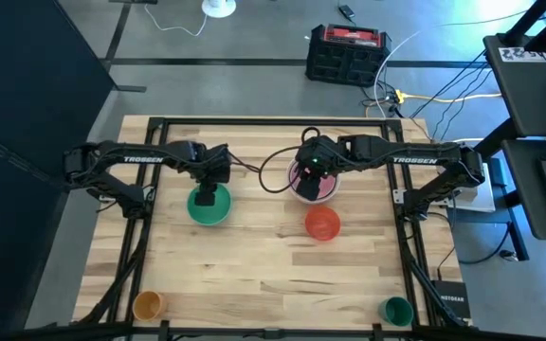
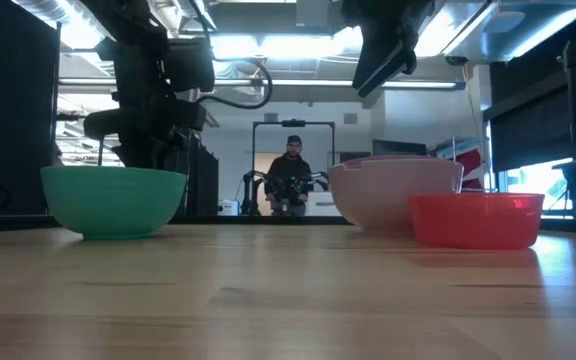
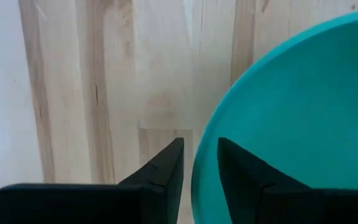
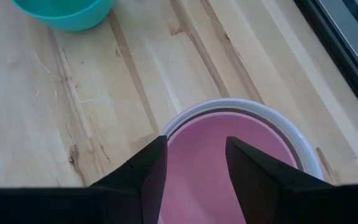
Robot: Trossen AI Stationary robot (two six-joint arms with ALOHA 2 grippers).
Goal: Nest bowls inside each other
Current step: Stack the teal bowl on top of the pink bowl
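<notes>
The left gripper stands over the green bowl, its narrow-set fingers straddling the rim, one outside and one inside, though whether they actually pinch it I cannot tell. That bowl sits well to the left of the pink bowl, which is already nested in a pale grey or white one, with the red bowl just in front of that stack. The right gripper hangs partly open above the stack, holding nothing, so the left arm is the nearer to the green bowl, whose path to the stack runs rightward.
</notes>
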